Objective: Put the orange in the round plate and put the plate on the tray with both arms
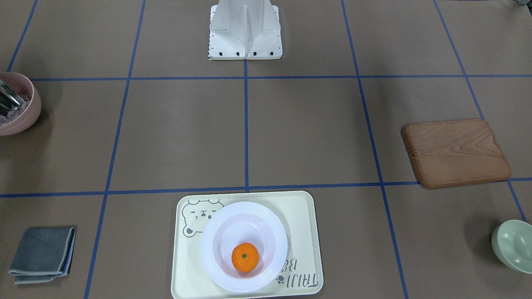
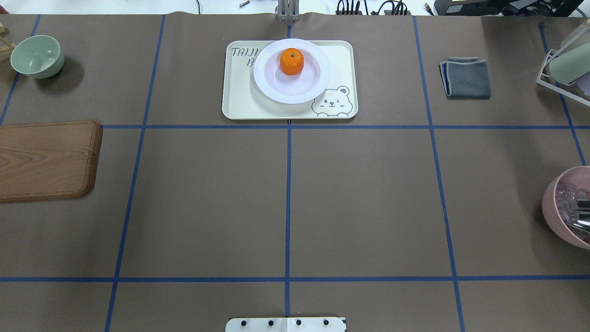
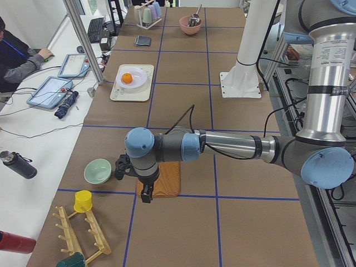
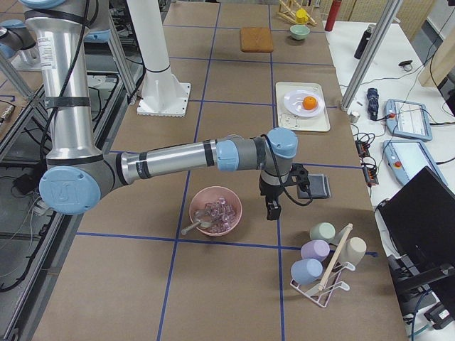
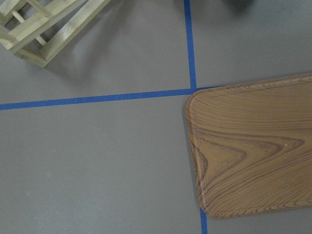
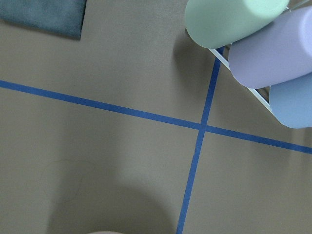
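Observation:
The orange (image 2: 292, 62) lies inside the round plate (image 2: 295, 90), off centre toward its far side. The plate rests on the cream tray (image 2: 239, 99) with the bear drawing, at the table's far middle. Seen from the front, the orange (image 1: 245, 257) sits in the plate (image 1: 232, 222) on the tray (image 1: 301, 216). Neither arm is near them. My left gripper (image 3: 146, 194) hangs over the wooden board's end, and my right gripper (image 4: 273, 210) hangs between the pink bowl and the grey cloth. They show only in the side views, so I cannot tell whether they are open or shut.
A wooden board (image 2: 46, 159) and a green bowl (image 2: 37, 56) lie on the left. A folded grey cloth (image 2: 466, 77), a cup rack (image 2: 564, 69) and a pink bowl (image 2: 569, 207) holding clear cubes and a metal utensil are on the right. A person sits beside the table (image 3: 16, 55).

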Controlling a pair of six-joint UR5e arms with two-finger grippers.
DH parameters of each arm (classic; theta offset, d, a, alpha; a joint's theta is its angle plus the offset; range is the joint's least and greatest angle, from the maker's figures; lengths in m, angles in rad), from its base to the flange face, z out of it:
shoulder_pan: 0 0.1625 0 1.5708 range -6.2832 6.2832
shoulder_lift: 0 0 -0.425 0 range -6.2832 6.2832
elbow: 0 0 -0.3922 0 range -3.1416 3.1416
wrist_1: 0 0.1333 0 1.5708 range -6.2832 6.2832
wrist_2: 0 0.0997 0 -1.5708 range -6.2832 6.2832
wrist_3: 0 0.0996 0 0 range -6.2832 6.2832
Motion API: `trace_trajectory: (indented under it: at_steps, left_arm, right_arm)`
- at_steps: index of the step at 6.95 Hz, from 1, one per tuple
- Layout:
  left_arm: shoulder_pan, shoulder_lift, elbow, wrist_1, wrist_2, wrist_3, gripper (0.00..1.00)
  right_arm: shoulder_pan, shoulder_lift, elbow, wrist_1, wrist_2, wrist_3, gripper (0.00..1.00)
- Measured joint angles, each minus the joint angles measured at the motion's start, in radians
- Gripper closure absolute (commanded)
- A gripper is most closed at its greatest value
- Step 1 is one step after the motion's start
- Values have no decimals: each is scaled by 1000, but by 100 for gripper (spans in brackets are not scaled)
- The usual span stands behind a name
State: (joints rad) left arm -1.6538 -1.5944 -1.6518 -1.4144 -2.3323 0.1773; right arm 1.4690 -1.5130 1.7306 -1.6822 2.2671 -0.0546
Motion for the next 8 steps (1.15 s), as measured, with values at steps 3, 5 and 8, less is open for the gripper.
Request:
trace_trajectory:
  at_steps: [3, 5, 8]
  left_arm:
    - [-3, 1, -14, 1, 5, 1, 1]
    - [-3, 10, -14, 2, 5, 1, 1]
    - [-3, 17, -15, 3, 5, -1, 1]
  right_arm:
    - [17, -17, 12, -5, -1, 1, 0]
    - [19, -39, 14, -6, 3, 0, 0]
    - [34, -67, 43, 2, -4, -13, 0]
